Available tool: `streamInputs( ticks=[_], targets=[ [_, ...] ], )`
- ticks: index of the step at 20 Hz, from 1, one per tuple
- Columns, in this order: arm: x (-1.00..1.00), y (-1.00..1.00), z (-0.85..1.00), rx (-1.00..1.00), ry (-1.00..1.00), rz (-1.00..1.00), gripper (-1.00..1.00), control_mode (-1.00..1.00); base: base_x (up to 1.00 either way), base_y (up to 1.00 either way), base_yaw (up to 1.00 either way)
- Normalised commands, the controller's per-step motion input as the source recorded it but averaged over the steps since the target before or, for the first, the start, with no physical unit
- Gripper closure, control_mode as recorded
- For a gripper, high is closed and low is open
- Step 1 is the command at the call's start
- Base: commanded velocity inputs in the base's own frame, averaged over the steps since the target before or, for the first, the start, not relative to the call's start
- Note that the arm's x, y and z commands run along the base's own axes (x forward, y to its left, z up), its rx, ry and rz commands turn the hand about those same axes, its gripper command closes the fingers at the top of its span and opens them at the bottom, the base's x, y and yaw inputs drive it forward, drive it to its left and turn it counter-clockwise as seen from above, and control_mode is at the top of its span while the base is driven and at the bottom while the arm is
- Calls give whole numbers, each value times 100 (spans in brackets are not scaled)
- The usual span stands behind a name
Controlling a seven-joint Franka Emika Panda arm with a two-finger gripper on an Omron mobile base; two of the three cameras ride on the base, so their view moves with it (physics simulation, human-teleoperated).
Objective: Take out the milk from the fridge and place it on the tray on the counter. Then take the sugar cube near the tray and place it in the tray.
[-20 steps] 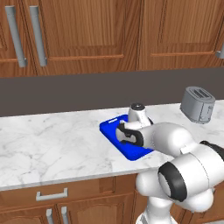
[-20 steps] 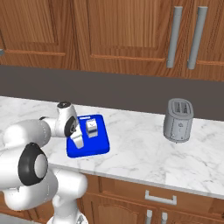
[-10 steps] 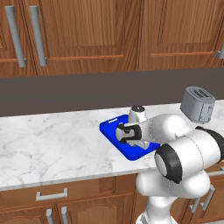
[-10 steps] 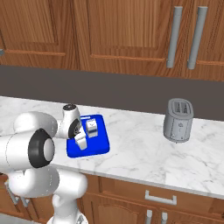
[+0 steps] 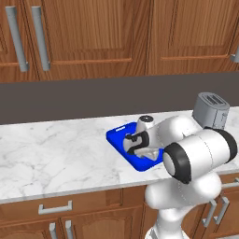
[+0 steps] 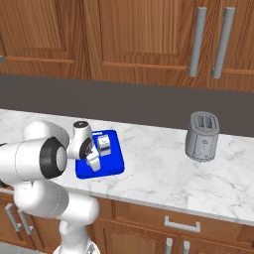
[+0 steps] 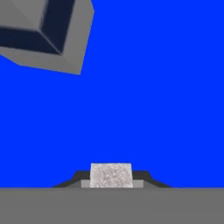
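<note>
Gripper (image 5: 148,154) first, from the left base camera: it hangs low over the blue tray (image 5: 119,137), and the arm's bulk covers much of the tray's right side, so the fingers are hard to make out from here. The tray lies on the white marble bench (image 5: 56,154), and a grey toaster (image 5: 211,110) stands well apart to the right, near the back wall.

From the right base camera, the gripper (image 6: 92,162) points down onto the tray (image 6: 115,161), and the milk (image 6: 104,145) stands upright on the tray just beyond it, its blue band showing. The toaster (image 6: 202,136) sits far off on the bench (image 6: 158,168).

Looking along the hand, the sugar cube (image 7: 110,175) sits squeezed between the two dark fingertips (image 7: 146,178), which are drawn in tight against its sides; the gripper (image 7: 110,180) has hold of it. Blue tray floor (image 7: 153,100) lies right beneath, and the milk (image 7: 48,33) shows at the upper left corner.
</note>
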Motion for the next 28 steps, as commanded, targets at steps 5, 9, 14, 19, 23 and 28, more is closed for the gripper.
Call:
streamInputs(
  ticks=[5, 9, 14, 19, 23, 28],
  targets=[
    [14, 8, -17, 0, 0, 3, 100, -100, 0, 0, 0],
    [11, 11, -11, 0, 0, 1, -100, -100, 0, 0, 0],
    [-7, 1, 3, 0, 0, 0, -100, -100, 0, 0, 0],
    [-28, 4, 34, 0, -3, 0, -100, -100, 0, 0, 0],
    [-64, 0, 46, 0, -16, 0, -100, -100, 0, 0, 0],
    [-62, 0, 62, -1, -12, 1, -100, -100, 0, 0, 0]
  ],
)
